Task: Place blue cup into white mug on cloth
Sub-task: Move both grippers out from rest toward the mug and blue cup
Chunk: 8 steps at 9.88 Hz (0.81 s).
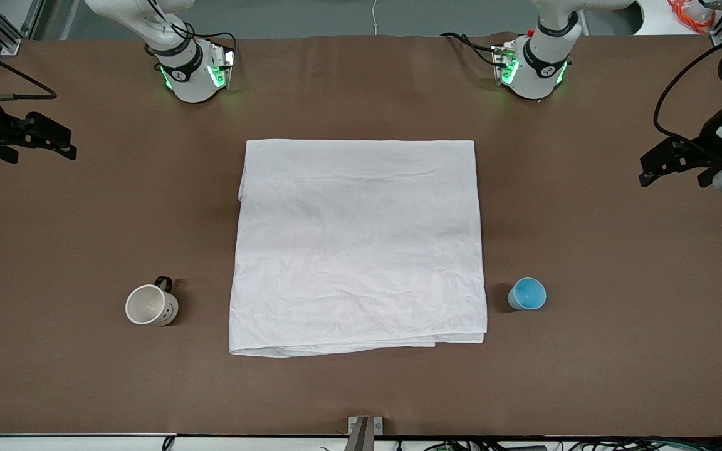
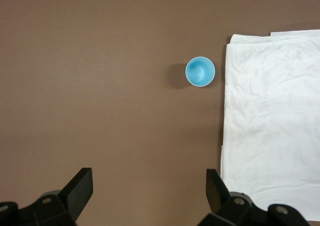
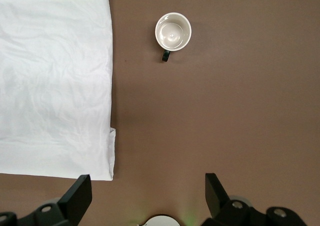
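Note:
The white cloth lies flat in the middle of the brown table. The blue cup stands upright on the bare table beside the cloth, toward the left arm's end. The white mug stands upright on the bare table beside the cloth, toward the right arm's end, with its black handle pointing toward the robots. My left gripper is open and empty, high over the table's left-arm end; its wrist view shows the cup and the cloth. My right gripper is open and empty, high over the right-arm end; its wrist view shows the mug and the cloth.
The two arm bases stand along the table edge farthest from the front camera. A small metal bracket sits at the edge nearest that camera. Cables lie off the table past the left arm's end.

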{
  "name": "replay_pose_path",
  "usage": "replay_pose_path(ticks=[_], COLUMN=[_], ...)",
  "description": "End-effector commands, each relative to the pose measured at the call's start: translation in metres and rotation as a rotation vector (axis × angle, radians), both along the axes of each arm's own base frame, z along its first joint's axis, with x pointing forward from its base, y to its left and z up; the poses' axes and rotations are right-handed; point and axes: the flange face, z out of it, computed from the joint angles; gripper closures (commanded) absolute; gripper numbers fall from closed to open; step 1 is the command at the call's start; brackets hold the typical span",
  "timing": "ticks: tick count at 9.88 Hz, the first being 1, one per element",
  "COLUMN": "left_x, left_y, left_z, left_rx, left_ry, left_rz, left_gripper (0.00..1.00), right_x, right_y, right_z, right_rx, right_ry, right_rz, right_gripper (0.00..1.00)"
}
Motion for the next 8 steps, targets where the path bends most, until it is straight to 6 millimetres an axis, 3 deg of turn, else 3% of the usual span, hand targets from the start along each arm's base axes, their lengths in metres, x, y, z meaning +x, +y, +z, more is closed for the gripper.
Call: replay_pose_path(ticks=[1, 4, 8], left_x=[0.002, 0.002, 0.001], left_y=[0.002, 0.003, 0.0], left_z=[0.005, 0.005, 0.005], left_rx=[0.008, 0.01, 0.019], left_ry=[0.003, 0.004, 0.006], left_rz=[-0.004, -0.003, -0.007], left_gripper=[0.0, 0.0, 0.0], right_x=[-0.002, -0.002, -0.003], right_y=[0.0, 0.001, 0.001], right_z=[0.001, -0.002, -0.032], right_rx=[-0.007, -0.009, 0.006], right_ry=[-0.007, -0.001, 0.032], right_rz=[-0.011, -0.01, -0.013], right_gripper=[0.0, 0.0, 0.0])
